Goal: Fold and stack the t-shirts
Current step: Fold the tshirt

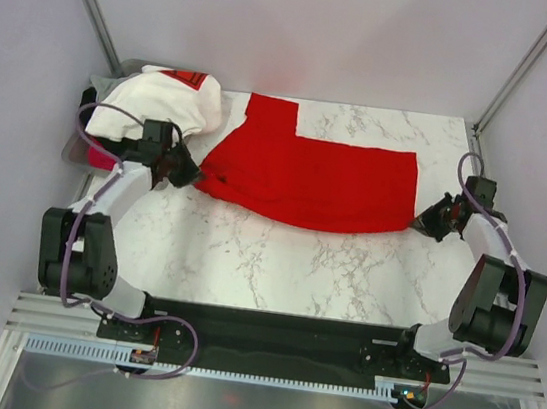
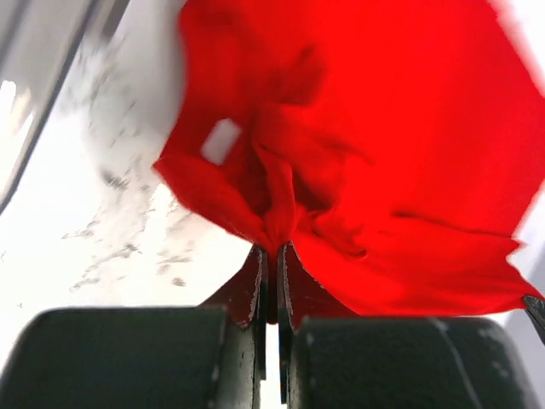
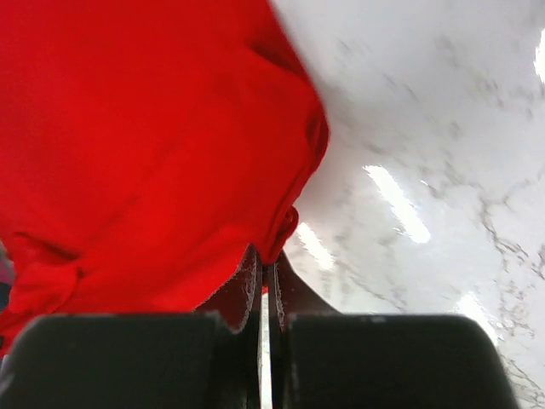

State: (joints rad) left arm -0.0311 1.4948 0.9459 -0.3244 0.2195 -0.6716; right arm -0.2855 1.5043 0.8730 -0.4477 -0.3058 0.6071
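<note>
The plain red t-shirt (image 1: 308, 174) lies stretched across the far half of the marble table (image 1: 276, 265). My left gripper (image 1: 189, 175) is shut on its bunched left end; the left wrist view shows the red cloth (image 2: 358, 170) pinched between the jaws. My right gripper (image 1: 420, 222) is shut on the shirt's near right corner, seen in the right wrist view (image 3: 153, 153) with the hem caught at the jaw tips. A white t-shirt with a red mark (image 1: 161, 99) lies crumpled at the back left. A bit of magenta-pink cloth (image 1: 101, 157) shows beneath it. The black shirt is hidden.
A grey tray (image 1: 75, 143) at the back left edge holds the pile of shirts. Pale enclosure walls with metal corner posts (image 1: 519, 65) close in the table on three sides.
</note>
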